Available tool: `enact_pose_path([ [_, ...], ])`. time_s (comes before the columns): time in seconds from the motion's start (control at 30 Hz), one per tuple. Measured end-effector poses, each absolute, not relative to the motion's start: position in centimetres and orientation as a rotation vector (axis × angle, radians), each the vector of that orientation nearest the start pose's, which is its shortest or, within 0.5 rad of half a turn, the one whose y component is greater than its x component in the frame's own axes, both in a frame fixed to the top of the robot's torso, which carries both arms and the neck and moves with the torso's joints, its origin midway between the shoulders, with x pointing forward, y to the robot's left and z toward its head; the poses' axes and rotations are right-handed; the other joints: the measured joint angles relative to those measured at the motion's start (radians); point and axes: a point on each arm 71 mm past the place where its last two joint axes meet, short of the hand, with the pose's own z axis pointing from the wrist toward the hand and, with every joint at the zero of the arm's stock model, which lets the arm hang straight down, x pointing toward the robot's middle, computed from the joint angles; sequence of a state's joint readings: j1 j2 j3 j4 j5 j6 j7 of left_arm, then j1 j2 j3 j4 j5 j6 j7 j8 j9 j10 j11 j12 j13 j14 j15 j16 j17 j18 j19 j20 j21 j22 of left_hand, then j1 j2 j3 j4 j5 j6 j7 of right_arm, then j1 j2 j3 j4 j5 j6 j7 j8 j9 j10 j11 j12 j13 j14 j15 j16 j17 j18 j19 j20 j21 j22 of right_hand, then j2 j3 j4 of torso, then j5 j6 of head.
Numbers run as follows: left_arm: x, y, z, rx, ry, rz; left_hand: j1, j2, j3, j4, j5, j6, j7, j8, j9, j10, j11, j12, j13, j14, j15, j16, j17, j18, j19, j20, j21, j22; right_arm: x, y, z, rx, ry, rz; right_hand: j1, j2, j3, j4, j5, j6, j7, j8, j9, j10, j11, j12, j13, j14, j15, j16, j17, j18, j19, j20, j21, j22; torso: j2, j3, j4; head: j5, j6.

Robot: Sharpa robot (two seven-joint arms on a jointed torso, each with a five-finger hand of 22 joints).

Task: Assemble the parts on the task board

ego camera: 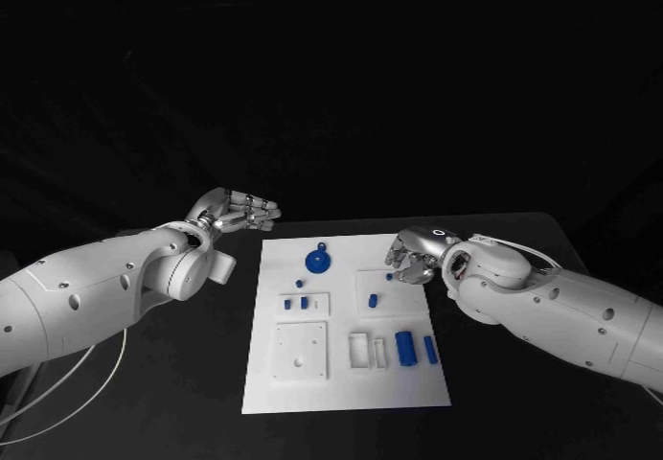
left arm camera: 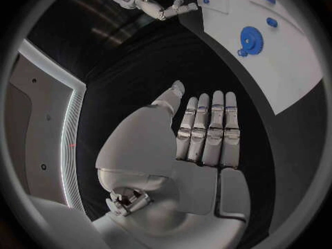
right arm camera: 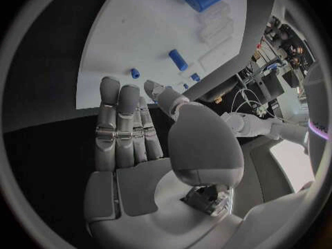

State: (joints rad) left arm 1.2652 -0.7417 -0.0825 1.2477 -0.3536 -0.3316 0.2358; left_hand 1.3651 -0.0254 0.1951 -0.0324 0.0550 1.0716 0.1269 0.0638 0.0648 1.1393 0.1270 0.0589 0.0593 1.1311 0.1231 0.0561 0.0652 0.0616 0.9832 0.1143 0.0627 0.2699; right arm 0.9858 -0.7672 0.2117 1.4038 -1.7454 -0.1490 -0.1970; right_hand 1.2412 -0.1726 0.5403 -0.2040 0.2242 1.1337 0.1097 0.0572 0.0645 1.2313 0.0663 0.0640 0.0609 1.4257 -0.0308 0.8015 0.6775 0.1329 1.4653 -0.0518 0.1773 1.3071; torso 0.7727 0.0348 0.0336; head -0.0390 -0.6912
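Observation:
The white task board (ego camera: 346, 383) lies in the middle of the black table. On it are a blue gear (ego camera: 318, 261) at the far end, two small blue pegs (ego camera: 296, 303) in a white block, a thick blue cylinder (ego camera: 405, 347) and a slimmer blue peg (ego camera: 430, 349). My left hand (ego camera: 238, 211) hovers off the board's far left corner, its fingers (left arm camera: 207, 127) straight and nothing in the palm. My right hand (ego camera: 419, 254) is over the board's right edge, with its fingers (right arm camera: 121, 122) curled down and holding nothing. A tiny blue piece (ego camera: 391, 278) lies just by its fingertips.
A white square plate with holes (ego camera: 300, 350) and a clear slotted holder (ego camera: 368, 351) sit on the near half of the board. Another small blue peg (ego camera: 371, 301) stands in a white block mid-board. Bare black table (ego camera: 553, 412) surrounds the board.

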Motion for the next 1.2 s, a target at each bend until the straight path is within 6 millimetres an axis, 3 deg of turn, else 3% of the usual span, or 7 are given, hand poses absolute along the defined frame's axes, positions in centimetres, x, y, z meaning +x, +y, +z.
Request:
enact_pose_path([
  [0.13,54.3,24.0,-17.9,-0.828,1.523,-1.178,0.000,0.000,0.000,0.000,0.000,0.000,0.000,0.000,0.000,0.000,0.000,0.000,0.000,0.000,0.000,0.000,0.000,0.000,0.017,-0.002,0.000,-0.068,49.8,-20.1,-22.3,-0.243,1.731,0.396,0.007,-0.021,0.014,0.014,-0.019,-0.001,0.001,0.000,0.000,-0.006,0.001,0.000,0.000,0.000,0.000,0.006,-0.006,0.000,0.000,0.000,0.000,-0.006,0.001,0.0011,0.0000,0.001,-0.001],
  [0.37,54.3,24.0,-17.8,-0.841,1.516,-1.182,0.000,0.000,0.000,0.000,0.000,0.000,0.000,0.000,0.000,0.000,0.000,0.000,0.000,0.000,0.000,0.000,0.000,0.000,0.022,0.000,0.006,-0.113,49.9,-19.6,-23.1,-0.267,1.715,0.347,0.017,-0.049,0.056,0.045,-0.050,-0.005,0.005,0.000,0.000,-0.011,0.003,0.000,0.000,0.004,0.004,0.010,-0.017,-0.001,0.000,0.000,0.012,-0.015,0.002,0.0024,0.0002,0.003,-0.003],
  [0.93,54.3,24.1,-17.8,-0.851,1.511,-1.183,0.000,0.000,-0.006,0.001,0.000,0.000,0.000,0.000,0.000,0.000,0.000,0.000,0.000,0.000,0.000,0.000,0.000,0.000,0.032,-0.004,0.006,-0.164,50.0,-18.8,-24.7,-0.284,1.714,0.322,0.017,-0.049,0.062,0.051,-0.058,0.022,-0.007,0.000,0.002,0.024,-0.013,0.000,0.000,0.002,0.002,0.014,-0.018,-0.009,0.000,0.000,0.022,-0.017,0.002,0.0031,-0.0001,0.011,-0.008],
  [1.2,54.3,24.1,-17.9,-0.852,1.511,-1.182,0.000,0.000,-0.006,0.001,0.000,0.000,0.000,0.000,0.000,0.000,0.000,0.000,0.000,0.000,0.000,0.000,0.000,0.000,0.036,0.000,0.006,-0.168,50.1,-18.7,-25.0,-0.282,1.709,0.316,0.024,-0.028,0.073,0.052,-0.074,0.044,-0.012,0.004,0.002,0.046,-0.021,0.000,0.000,0.001,-0.008,0.015,-0.016,-0.010,-0.001,-0.008,0.028,-0.011,0.002,0.0025,-0.0010,0.014,-0.010],
])
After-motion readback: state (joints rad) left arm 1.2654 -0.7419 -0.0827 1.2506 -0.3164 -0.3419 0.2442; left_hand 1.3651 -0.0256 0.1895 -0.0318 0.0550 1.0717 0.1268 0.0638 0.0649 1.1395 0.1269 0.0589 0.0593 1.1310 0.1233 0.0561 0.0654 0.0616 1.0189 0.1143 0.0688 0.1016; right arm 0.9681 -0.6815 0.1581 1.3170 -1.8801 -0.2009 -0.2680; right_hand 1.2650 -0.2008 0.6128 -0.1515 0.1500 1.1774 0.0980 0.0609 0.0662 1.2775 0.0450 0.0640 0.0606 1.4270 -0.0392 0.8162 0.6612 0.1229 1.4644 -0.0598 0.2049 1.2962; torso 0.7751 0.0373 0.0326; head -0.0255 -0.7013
